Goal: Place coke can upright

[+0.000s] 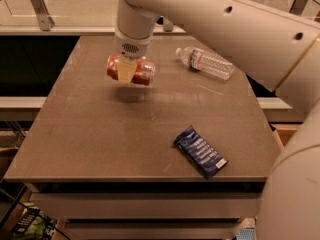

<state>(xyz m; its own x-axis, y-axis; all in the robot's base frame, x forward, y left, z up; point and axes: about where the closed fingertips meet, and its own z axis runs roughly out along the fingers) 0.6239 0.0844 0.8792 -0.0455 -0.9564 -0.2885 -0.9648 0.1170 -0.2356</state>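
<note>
The coke can [142, 71] is an orange-red can lying on its side in the air, held a little above the brown table [100, 134] near its far left part. A shadow lies on the table just below it. My gripper [126, 72] hangs from the white arm above and is shut on the coke can around its middle, with one pale finger [125, 70] across the can's front.
A clear plastic water bottle [206, 62] with a red-and-white label lies on its side at the far right of the table. A dark blue snack packet [200, 151] lies near the front right edge. My arm [240, 29] crosses over the right side.
</note>
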